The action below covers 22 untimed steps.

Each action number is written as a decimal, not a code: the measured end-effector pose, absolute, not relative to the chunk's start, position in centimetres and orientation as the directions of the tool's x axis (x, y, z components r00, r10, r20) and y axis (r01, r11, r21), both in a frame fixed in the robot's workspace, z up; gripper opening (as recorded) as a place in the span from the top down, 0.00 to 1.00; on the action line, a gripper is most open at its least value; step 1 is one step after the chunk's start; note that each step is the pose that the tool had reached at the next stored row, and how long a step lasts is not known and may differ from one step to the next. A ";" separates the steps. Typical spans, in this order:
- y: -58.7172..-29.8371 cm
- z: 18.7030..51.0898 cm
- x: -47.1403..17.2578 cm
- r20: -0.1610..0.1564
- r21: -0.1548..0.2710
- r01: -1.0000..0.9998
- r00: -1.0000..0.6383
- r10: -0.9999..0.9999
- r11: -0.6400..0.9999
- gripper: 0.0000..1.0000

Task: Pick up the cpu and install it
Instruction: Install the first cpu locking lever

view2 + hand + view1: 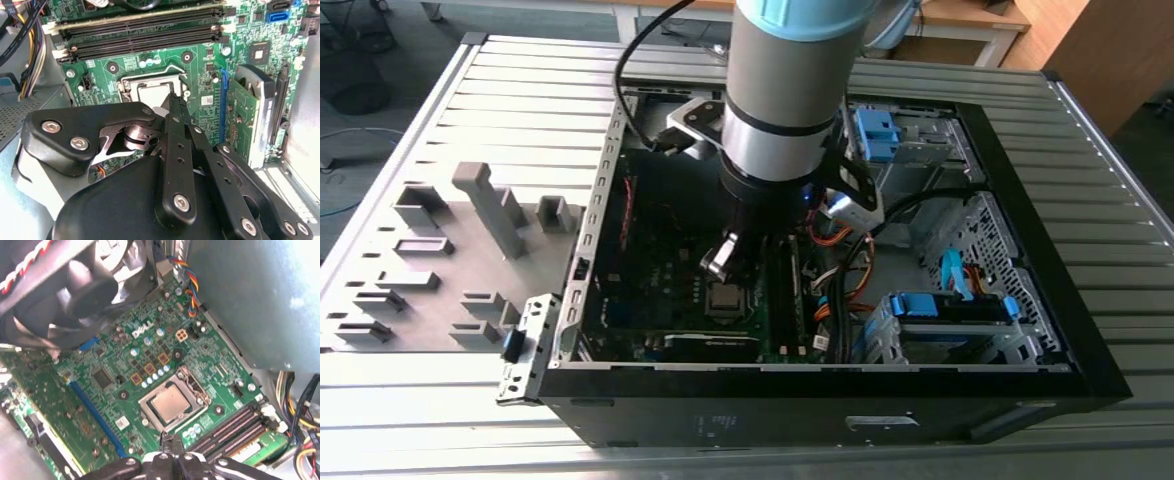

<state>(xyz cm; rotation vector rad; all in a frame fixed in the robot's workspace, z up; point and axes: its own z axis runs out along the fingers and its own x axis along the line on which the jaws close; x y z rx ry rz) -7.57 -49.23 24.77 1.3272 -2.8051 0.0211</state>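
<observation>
Item: cpu [170,403], silvery square, lying flat within the socket frame [199,392] on the green motherboard [100,405]; its whole top is plain in the first wrist view; in the second wrist view the black linkage covers one side of it.

Item: gripper [167,438], fingers together with nothing between them; tips just beside the socket frame's edge, apart from the cpu; contact with the frame cannot be told.

Item: memory slots [232,427], dark, just beside the socket; black fan [75,285] on the far side of the board from them.

Item: open computer case [1067,372] on a slatted table [520,80], per the exterior view; arm [787,90] reaching down into it; grey tray [360,330] of plastic blocks at the exterior view's left of the case; blue drive brackets [947,305] at its right.
</observation>
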 end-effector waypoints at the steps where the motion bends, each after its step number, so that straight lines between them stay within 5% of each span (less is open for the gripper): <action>1: -49.2 24.8 -7.8 0.038 0.002 -0.773 -0.634 -0.773 0.634 0.89; 22: -49.0 27.3 -8.2 0.008 0.000 -0.773 -0.634 -0.773 0.634 0.89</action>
